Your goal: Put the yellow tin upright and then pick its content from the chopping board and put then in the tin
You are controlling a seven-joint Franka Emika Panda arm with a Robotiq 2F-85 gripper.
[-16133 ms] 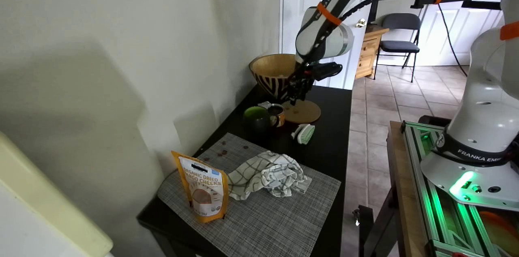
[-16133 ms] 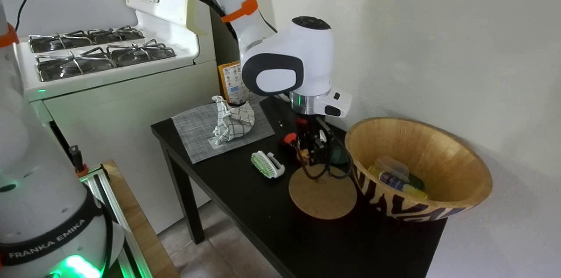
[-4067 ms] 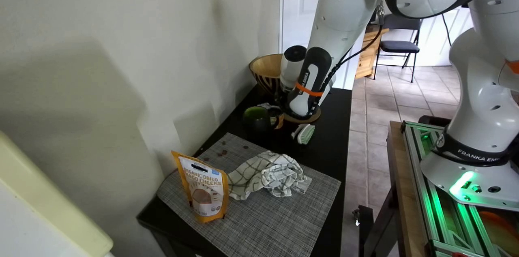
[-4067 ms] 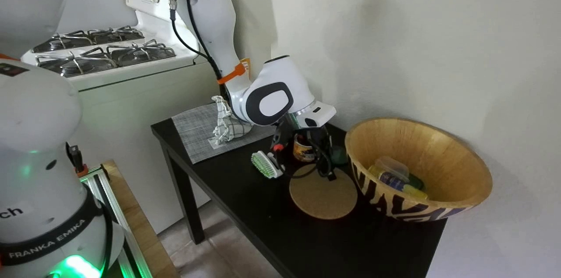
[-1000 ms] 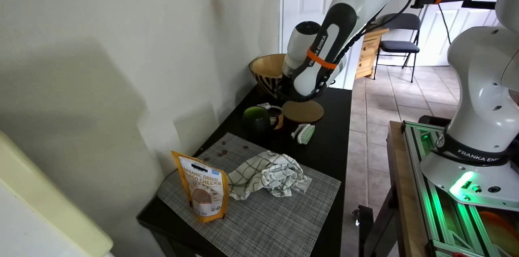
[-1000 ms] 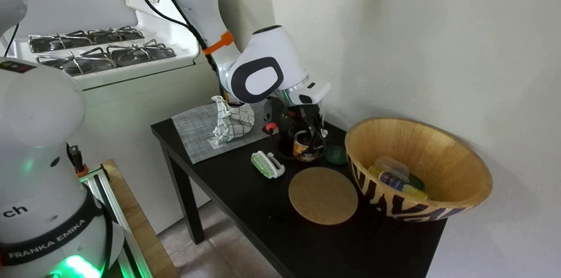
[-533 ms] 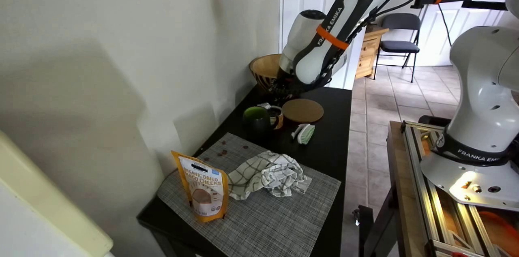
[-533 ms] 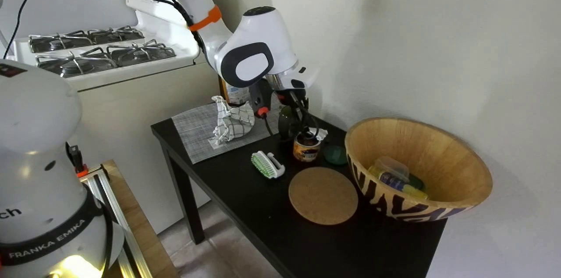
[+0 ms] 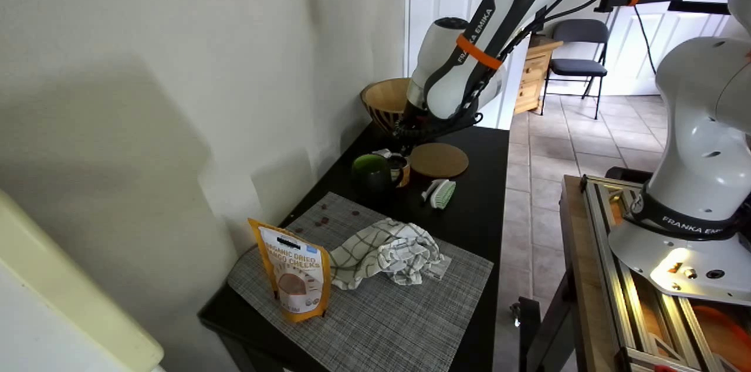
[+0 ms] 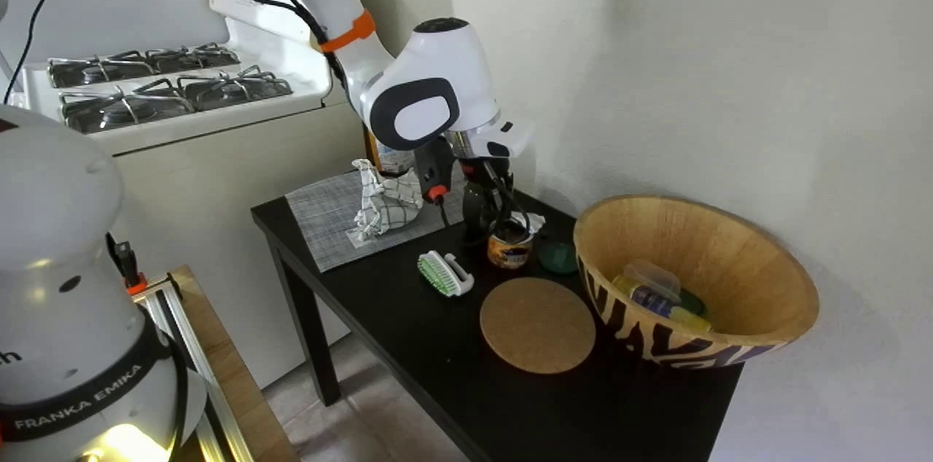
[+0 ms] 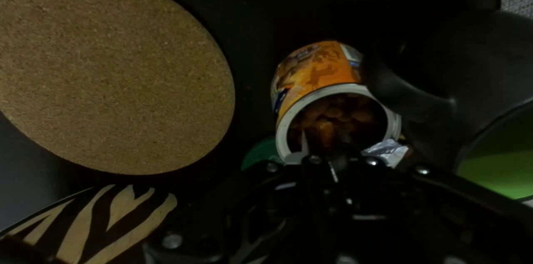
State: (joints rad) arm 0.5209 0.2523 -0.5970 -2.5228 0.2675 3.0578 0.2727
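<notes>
The yellow tin [image 10: 509, 252] stands upright beside the chopping board, its peeled foil lid [image 11: 389, 151] hanging at the rim. In the wrist view I look down into the tin [image 11: 322, 64] and see brownish-orange nut-like pieces [image 11: 327, 110]. My gripper [image 11: 327, 147] is nearly shut, its dark fingertips over the tin's mouth. An orange piece shows between the tips; it seems to be held above the tin. The chopping board [image 11: 116, 72] shows only plain tan surface here. In an exterior view the gripper [image 9: 406, 148] hangs over the tin, its tips partly hidden.
A dark mug [image 9: 373, 177] with green inside stands against the tin's far side. The wooden bowl [image 10: 729, 251] with several items is near the wall. A green lid [image 10: 557, 256], a brush [image 10: 444, 274], a checked towel [image 9: 387, 252] and an orange pouch [image 9: 296, 275] are around.
My gripper has moved across from over the chopping board to over the tin. Specks on the board long before no longer show; the board has shifted slightly.
</notes>
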